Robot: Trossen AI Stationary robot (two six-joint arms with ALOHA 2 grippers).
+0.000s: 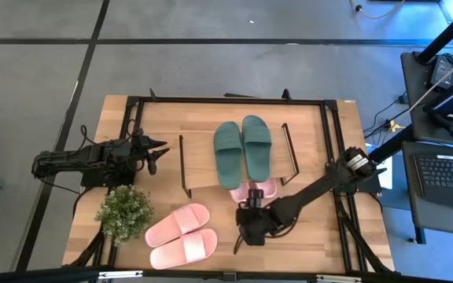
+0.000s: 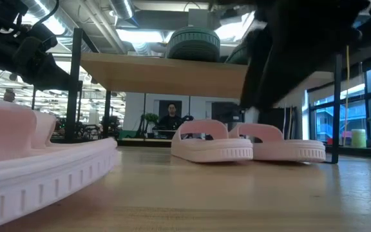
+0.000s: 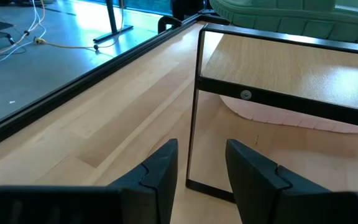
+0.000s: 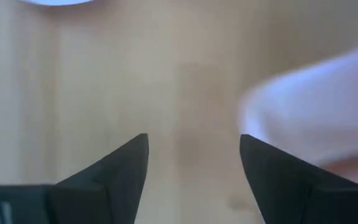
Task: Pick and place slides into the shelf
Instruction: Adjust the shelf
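Note:
Two dark green slides (image 1: pixel 243 149) lie side by side on the shelf's plank top (image 1: pixel 203 157). A pair of light pink slides (image 2: pixel 247 145) rests sole-down on the table under the plank, partly hidden in the high view (image 1: pixel 254 190). Another pink pair (image 1: pixel 182 236) lies on the table near its front-left. My right gripper (image 1: pixel 244 236) hovers open over bare table just right of that pair; its wrist view (image 4: pixel 193 140) shows a pink slide's edge (image 4: pixel 316 106) beside it. My left gripper (image 1: pixel 160 153) is open, level, facing the shelf's left wire leg (image 3: pixel 194 106) without touching.
A small potted plant (image 1: pixel 124 211) stands near the table's front-left, close to the left arm. A black frame (image 1: pixel 333 141) runs around the tabletop. A laptop stand (image 1: pixel 447 173) is off the table's right. A person (image 2: pixel 171 116) sits in the room beyond.

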